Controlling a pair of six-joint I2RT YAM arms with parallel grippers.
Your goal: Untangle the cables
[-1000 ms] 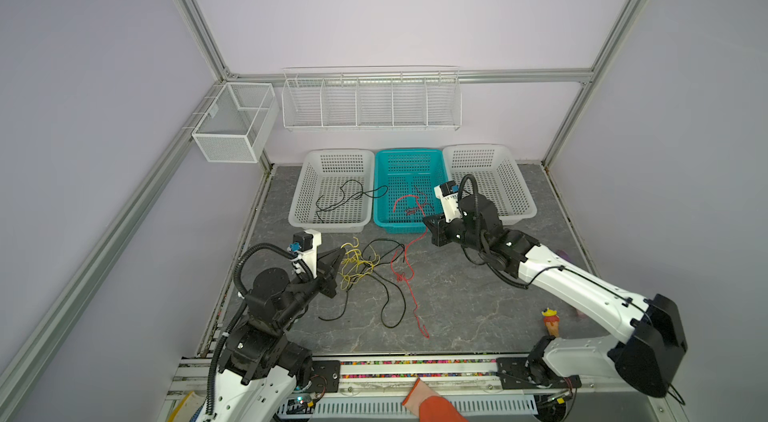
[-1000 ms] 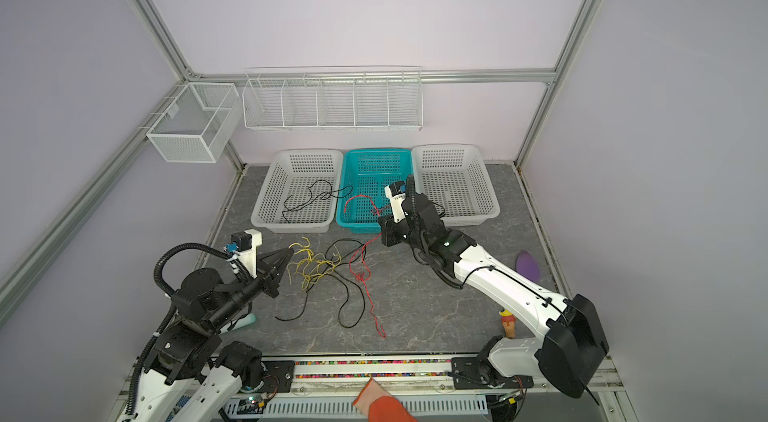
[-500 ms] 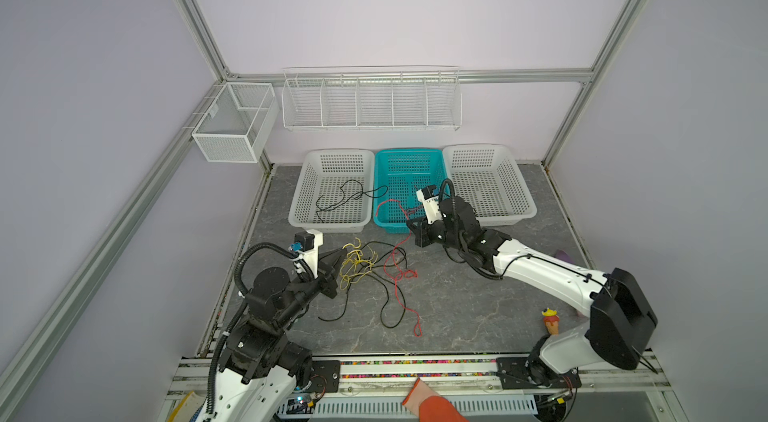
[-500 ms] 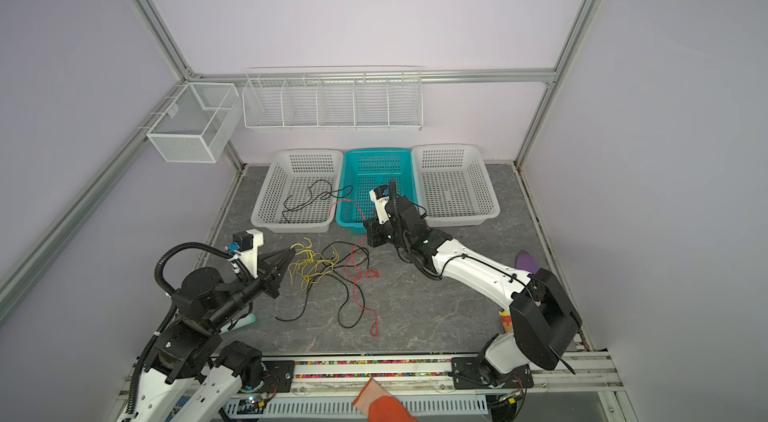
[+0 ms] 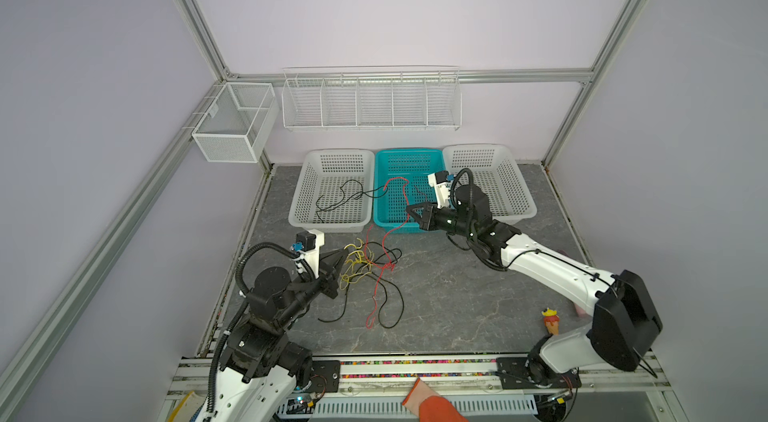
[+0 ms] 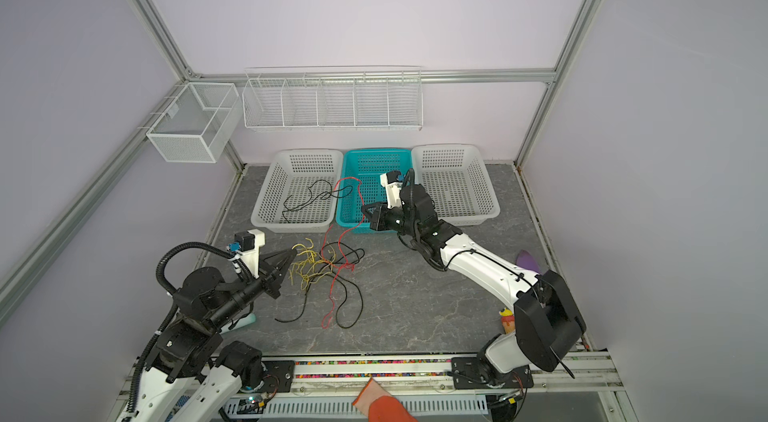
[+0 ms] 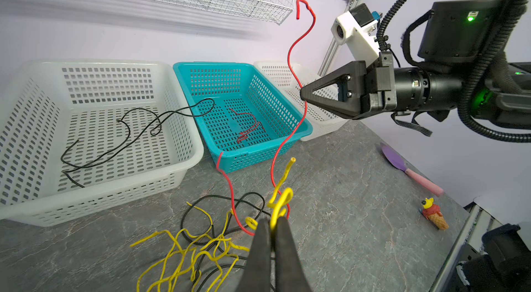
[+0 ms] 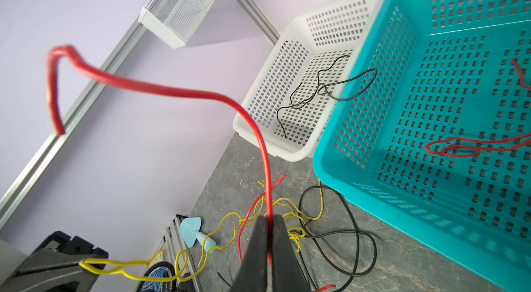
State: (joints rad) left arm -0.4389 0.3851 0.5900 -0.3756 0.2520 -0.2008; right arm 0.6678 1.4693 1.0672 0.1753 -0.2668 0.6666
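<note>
My right pincer (image 8: 267,218) clenches the red cable (image 8: 172,93), my left pincer (image 7: 273,220) the yellow cable (image 7: 288,168); pulling could tighten the tangle (image 5: 374,270) between them.

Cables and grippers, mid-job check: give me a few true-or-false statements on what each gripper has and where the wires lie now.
1. The right gripper is shut on the held red cable. True.
2. The left gripper hangs open above the pile. False: it is shut on a yellow cable.
3. A black cable lies in the left white basket. True.
4. The teal basket holds only yellow wire. False: a loose red cable lies in it.
5. Every cable is off the table. False: a tangle of yellow, black and red wire lies on it.
</note>
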